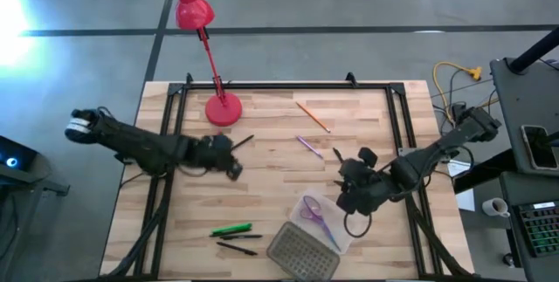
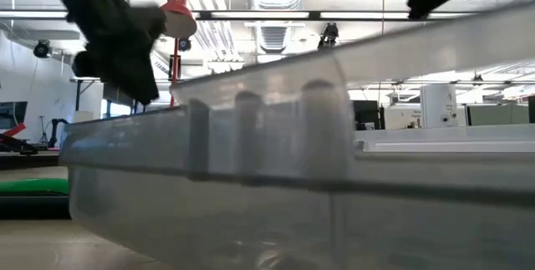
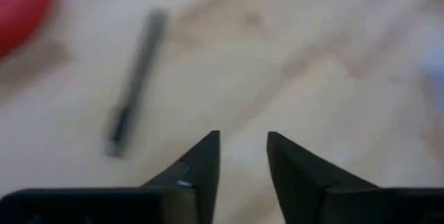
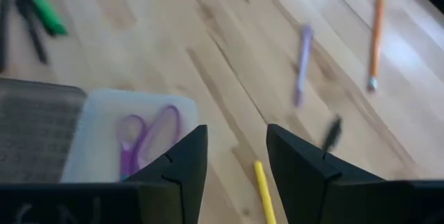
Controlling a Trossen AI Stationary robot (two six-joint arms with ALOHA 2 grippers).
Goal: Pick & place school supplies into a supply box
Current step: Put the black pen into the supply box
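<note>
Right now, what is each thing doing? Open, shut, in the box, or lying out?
Supply box: open, lid beside it.
Scissors: in the box.
Green marker: lying out.
Orange pencil: lying out.
Left end effector: open, empty.
Right end effector: open, empty.

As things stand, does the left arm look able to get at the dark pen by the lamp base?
Probably yes: the left pincer is open and empty, with bare table between it and the dark pen.
</note>
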